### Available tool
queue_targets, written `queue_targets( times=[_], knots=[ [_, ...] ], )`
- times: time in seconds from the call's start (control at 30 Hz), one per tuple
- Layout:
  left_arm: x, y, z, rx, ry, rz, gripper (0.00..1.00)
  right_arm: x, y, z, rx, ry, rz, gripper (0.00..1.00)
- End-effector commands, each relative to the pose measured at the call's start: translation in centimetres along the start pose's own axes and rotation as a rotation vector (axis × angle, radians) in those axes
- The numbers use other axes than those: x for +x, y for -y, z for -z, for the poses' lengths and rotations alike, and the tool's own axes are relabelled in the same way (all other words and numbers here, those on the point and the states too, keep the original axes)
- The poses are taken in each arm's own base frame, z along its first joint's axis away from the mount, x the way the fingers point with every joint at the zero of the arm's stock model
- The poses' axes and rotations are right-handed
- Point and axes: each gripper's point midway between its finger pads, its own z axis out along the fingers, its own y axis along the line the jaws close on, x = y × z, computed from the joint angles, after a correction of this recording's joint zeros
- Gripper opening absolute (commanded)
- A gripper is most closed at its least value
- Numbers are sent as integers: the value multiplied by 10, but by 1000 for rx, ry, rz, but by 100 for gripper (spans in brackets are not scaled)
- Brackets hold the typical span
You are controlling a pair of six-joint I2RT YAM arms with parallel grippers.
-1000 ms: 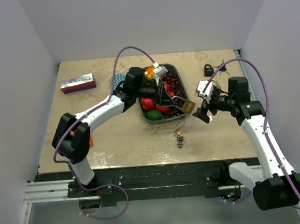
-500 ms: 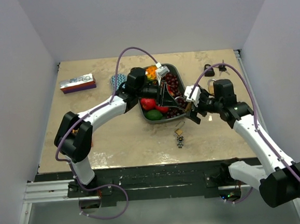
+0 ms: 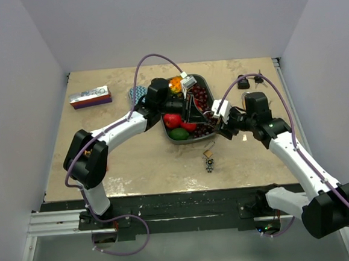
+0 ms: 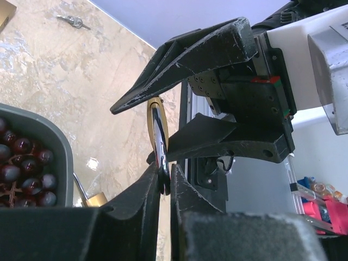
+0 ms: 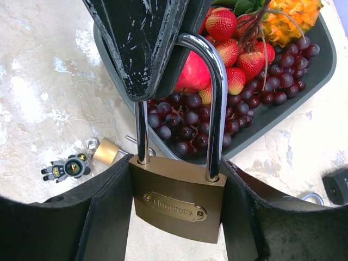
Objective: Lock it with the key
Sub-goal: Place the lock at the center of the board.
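Hanging by its shackle (image 5: pixel 215 81) from the clamped left gripper (image 4: pixel 165 187), the padlock (image 5: pixel 176 204) sits squeezed inside the right gripper (image 3: pixel 221 127).

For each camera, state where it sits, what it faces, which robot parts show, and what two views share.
Top external: above and behind, looking down on the table; left arm, right arm shown.
Left wrist: on the left arm, facing along its own fingers at the right gripper.
Right wrist: on the right arm, looking between its own fingers at the tray.
Shared: both wrist views show the padlock.
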Motion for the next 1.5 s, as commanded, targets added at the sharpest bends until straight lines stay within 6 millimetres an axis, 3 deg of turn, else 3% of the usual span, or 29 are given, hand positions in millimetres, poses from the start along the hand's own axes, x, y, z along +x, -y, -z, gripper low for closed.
queue_targets(
  times=[0.0, 0.1, 0.17, 0.23, 0.3, 0.37, 0.43, 0.47, 0.53, 0.57, 0.73, 0.9, 1.07, 1.27, 1.4, 1.43, 1.47],
  knots=[
    [-34, 32, 6, 91, 56, -121, 21, -12, 14, 6, 64, 17, 11, 0],
    [-47, 26, 18, 42, 102, -139, 64, -4, 15, 12, 78, -25, -45, 0],
    [-58, 17, 32, -3, 141, -172, 98, 4, 14, 18, 76, -46, -95, 0],
    [-69, 11, 45, -79, 166, -268, 99, 21, 24, 28, 99, -73, -172, 0],
    [-77, 20, 56, -122, 183, -372, 99, 44, 27, 39, 95, -127, -244, 0],
    [-76, 21, 64, -172, 169, -464, 99, 68, 26, 43, 68, -200, -255, 0],
    [-68, 18, 69, -195, 131, -497, 99, 93, 38, 54, 78, -264, -256, 0],
    [-66, 19, 72, -200, 121, -500, 99, 111, 37, 52, 45, -305, -310, 0],
    [-57, 18, 74, -199, 97, -489, 99, 127, 55, 59, 67, -347, -379, 0],
    [-53, 18, 76, -199, 93, -486, 99, 144, 55, 52, 36, -383, -452, 0],
    [-49, 17, 80, -223, 99, -489, 99, 188, 92, 51, 223, -518, -705, 0],
    [-47, 13, 82, -249, 100, -485, 99, 216, 105, 41, 341, -592, -896, 0],
    [-46, 10, 83, -258, 98, -474, 99, 236, 122, 34, 450, -629, -979, 0],
    [-49, 6, 87, -269, 100, -486, 99, 257, 111, 19, 428, -668, -1048, 0],
    [-44, 3, 90, -277, 83, -460, 99, 263, 109, 16, 439, -679, -1077, 9],
    [-44, 2, 91, -279, 82, -459, 99, 264, 109, 15, 444, -679, -1076, 20],
    [-44, 1, 91, -280, 81, -456, 99, 265, 110, 16, 448, -679, -1083, 23]
  ],
)
